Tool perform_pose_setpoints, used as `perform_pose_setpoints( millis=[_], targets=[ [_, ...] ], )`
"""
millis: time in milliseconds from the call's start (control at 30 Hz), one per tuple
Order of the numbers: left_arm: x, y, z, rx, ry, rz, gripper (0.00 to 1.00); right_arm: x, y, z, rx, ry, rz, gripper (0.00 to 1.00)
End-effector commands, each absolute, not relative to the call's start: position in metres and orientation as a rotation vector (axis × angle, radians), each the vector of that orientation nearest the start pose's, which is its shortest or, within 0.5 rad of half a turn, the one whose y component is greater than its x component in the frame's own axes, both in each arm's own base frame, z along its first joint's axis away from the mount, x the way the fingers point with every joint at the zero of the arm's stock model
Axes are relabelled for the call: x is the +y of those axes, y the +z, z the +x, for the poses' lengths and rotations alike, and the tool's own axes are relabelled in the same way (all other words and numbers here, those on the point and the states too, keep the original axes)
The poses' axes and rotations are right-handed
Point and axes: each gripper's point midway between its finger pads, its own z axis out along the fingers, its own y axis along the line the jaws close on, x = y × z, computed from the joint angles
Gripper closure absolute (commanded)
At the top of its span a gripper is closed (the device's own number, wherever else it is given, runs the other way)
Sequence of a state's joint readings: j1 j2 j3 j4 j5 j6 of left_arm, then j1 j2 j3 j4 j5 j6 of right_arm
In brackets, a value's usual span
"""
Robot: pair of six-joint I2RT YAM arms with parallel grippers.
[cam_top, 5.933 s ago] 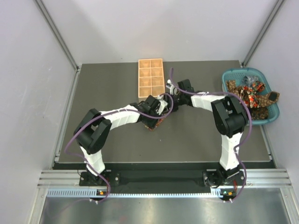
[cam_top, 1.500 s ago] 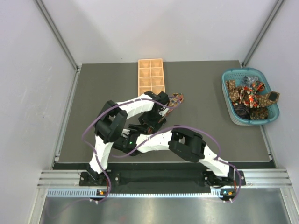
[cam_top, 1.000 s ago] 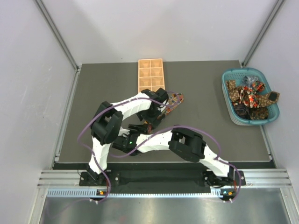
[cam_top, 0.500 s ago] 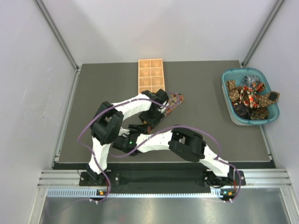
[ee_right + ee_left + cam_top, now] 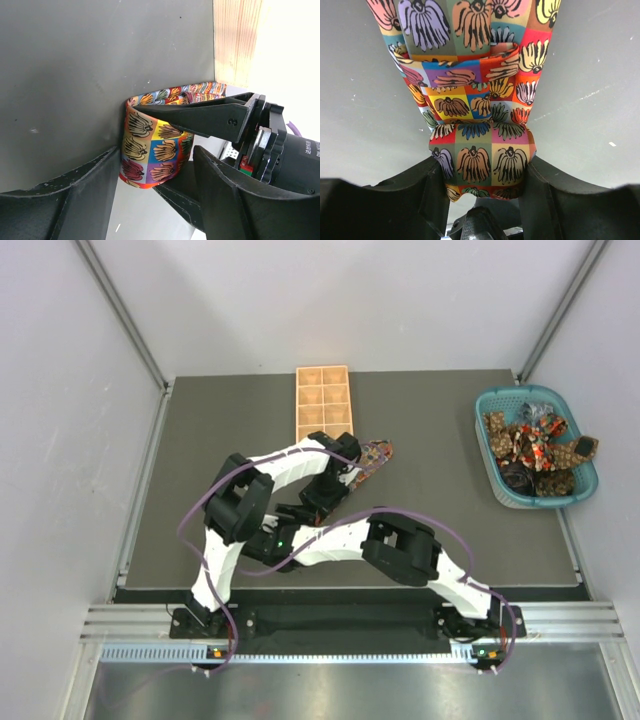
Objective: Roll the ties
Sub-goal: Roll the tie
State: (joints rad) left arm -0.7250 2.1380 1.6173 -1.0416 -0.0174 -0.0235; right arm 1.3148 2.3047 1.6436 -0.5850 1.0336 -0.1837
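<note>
A tie with a multicoloured square print lies on the dark table, its free end [image 5: 372,454] pointing to the back right. Its near end is wound into a small roll [image 5: 480,165]. My left gripper [image 5: 481,172] is shut on that roll from both sides; in the top view it [image 5: 325,495] sits just below the tray. My right gripper [image 5: 155,200] is open, its fingers [image 5: 75,200] standing wide on either side of the roll [image 5: 152,152] and the left gripper's finger. In the top view the right gripper [image 5: 296,513] is largely visible just below the left gripper.
A tan wooden tray [image 5: 323,405] with several compartments lies at the back centre, its edge [image 5: 235,40] close beyond the roll. A teal basket [image 5: 487,400] at the right holds several more ties [image 5: 535,440]. My right arm crosses low in front of the left arm.
Since 5.9 s ago my right arm has swung from the right side across to the left, beneath the left arm. In the last second the left arm shifted only slightly; the tie's free end stayed put.
</note>
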Motion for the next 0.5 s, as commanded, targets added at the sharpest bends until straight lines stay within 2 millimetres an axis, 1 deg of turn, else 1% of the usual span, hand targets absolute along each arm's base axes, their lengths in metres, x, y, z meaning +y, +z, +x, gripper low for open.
perform_pose_setpoints(
  millis=[0, 67, 233, 300, 333, 400, 467],
  targets=[
    [-0.228, -0.002, 0.244, 3.104, 0.031, 1.142, 0.46, 0.381, 0.039, 0.266, 1.852, -0.753, -1.303, 0.38],
    [-0.228, -0.001, 0.243, 3.117, 0.035, 1.146, 0.46, 0.377, 0.032, 0.267, 1.887, -0.739, -1.311, 0.39],
    [-0.236, 0.003, 0.250, 3.103, 0.018, 1.133, 0.46, 0.360, 0.014, 0.272, 1.988, -0.729, -1.275, 0.45],
    [-0.237, 0.005, 0.253, 3.104, 0.021, 1.129, 0.45, 0.356, 0.009, 0.270, 2.007, -0.721, -1.270, 0.47],
    [-0.238, 0.006, 0.254, 3.098, 0.020, 1.132, 0.45, 0.352, 0.004, 0.270, 2.015, -0.727, -1.271, 0.49],
    [-0.241, 0.010, 0.258, 3.085, 0.019, 1.126, 0.44, 0.350, -0.003, 0.269, 2.032, -0.719, -1.277, 0.52],
    [-0.243, 0.013, 0.260, 3.075, 0.009, 1.122, 0.41, 0.348, -0.007, 0.269, 2.035, -0.722, -1.280, 0.57]
  ],
)
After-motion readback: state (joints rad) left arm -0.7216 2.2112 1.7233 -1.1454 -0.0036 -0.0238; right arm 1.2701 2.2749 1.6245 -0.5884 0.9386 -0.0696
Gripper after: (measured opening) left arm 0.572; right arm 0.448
